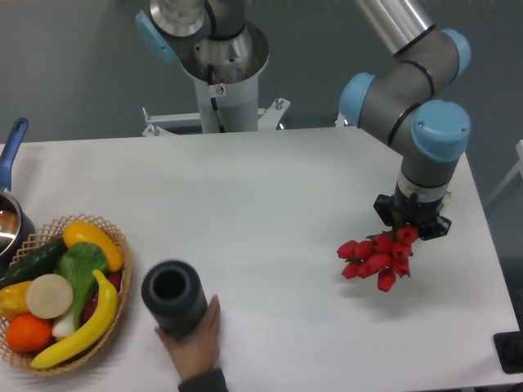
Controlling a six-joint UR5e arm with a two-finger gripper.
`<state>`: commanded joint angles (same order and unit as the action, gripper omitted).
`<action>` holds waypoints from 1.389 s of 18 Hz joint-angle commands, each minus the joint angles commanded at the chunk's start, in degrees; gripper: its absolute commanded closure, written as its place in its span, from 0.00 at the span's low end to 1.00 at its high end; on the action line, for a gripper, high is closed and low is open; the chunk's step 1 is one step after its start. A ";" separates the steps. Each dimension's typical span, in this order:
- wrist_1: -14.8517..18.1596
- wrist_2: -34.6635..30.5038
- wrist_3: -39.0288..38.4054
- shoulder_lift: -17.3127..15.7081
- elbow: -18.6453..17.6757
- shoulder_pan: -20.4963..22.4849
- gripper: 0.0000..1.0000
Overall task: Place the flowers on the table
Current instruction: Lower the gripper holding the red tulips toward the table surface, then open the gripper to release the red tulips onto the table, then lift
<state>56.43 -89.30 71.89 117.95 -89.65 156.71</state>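
Observation:
The flowers (377, 256), a bunch of red tulip buds, hang at the right side of the white table (270, 204), with green stems running up under the gripper. My gripper (411, 222) points down right above them, and its fingers are hidden by the wrist and the buds. The stems seem held in it, with the buds low over or touching the tabletop; I cannot tell which.
A dark grey cylindrical vase (174, 297) stands at the front left, held by a person's hand (198, 333). A wicker basket (114, 237) of fruit and vegetables sits at the left edge. A pot with a blue handle (11, 147) is at the far left. The arm's base (219, 90) stands behind the table.

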 joint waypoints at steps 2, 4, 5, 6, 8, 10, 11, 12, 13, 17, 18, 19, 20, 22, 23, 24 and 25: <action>0.00 0.00 -0.09 0.35 -0.09 -0.27 0.67; -0.09 0.09 -0.09 0.79 -0.26 -0.36 0.61; -0.09 0.09 -0.09 0.97 -0.26 -0.62 0.60; -0.09 0.09 -0.09 0.97 -0.18 -0.88 0.58; -0.35 0.09 0.00 1.06 -0.26 -0.97 0.52; -0.44 0.09 0.09 1.15 -0.53 -0.97 0.39; -0.53 0.09 0.09 1.15 -0.53 -0.97 0.20; -0.88 0.00 0.09 1.32 -0.61 -0.97 0.02; -0.97 -0.09 0.09 1.32 -0.62 -0.97 0.00; -1.32 0.17 0.70 0.36 -2.28 -0.10 0.00; -1.75 0.18 0.70 -0.34 -2.72 0.60 0.00; -2.19 0.26 0.79 -1.48 -3.25 1.48 0.00; -2.20 0.26 0.88 -2.53 -3.86 2.80 0.00; -2.63 0.35 0.88 -3.07 -3.69 4.12 0.00; -3.42 0.53 0.79 -3.07 -3.52 5.00 0.00; -4.21 0.70 0.88 -2.99 -3.52 6.05 0.00; -5.09 0.79 0.88 -2.81 -3.52 6.84 0.00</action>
<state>51.34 -88.51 72.77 115.13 -93.16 163.56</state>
